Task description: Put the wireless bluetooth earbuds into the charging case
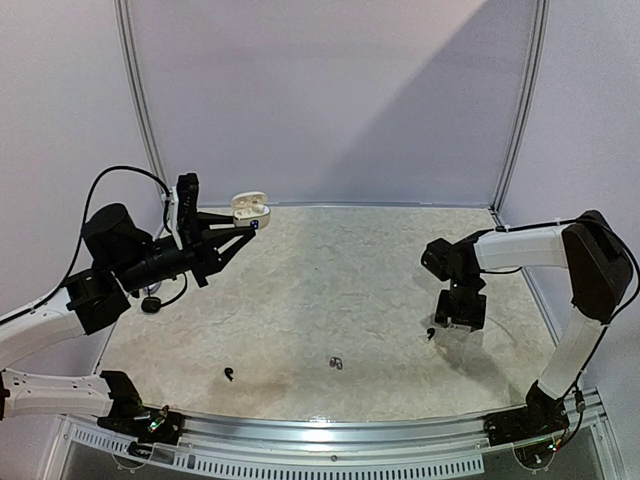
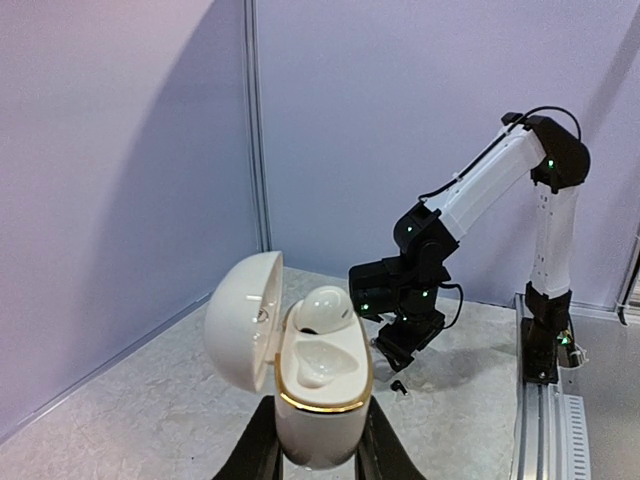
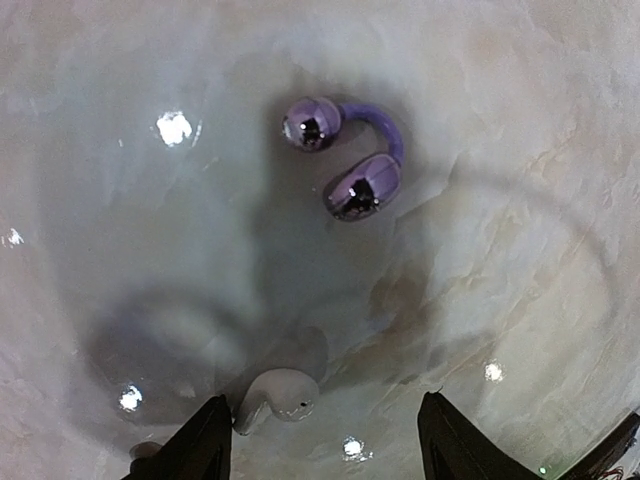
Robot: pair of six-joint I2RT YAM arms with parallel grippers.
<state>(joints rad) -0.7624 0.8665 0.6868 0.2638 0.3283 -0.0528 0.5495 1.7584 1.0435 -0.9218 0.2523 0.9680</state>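
I see left fingers (image 2: 262, 452) pinching open charging case (image 2: 322, 395), right fingers (image 3: 205, 445) spread over white earbud (image 3: 277, 394), purple earbud (image 3: 345, 168) near it

The marbled beige table (image 1: 330, 280) bears a black earbud (image 1: 231, 374), a glossy purple clip-shaped earbud (image 3: 345, 165) and a white earbud (image 3: 275, 395).
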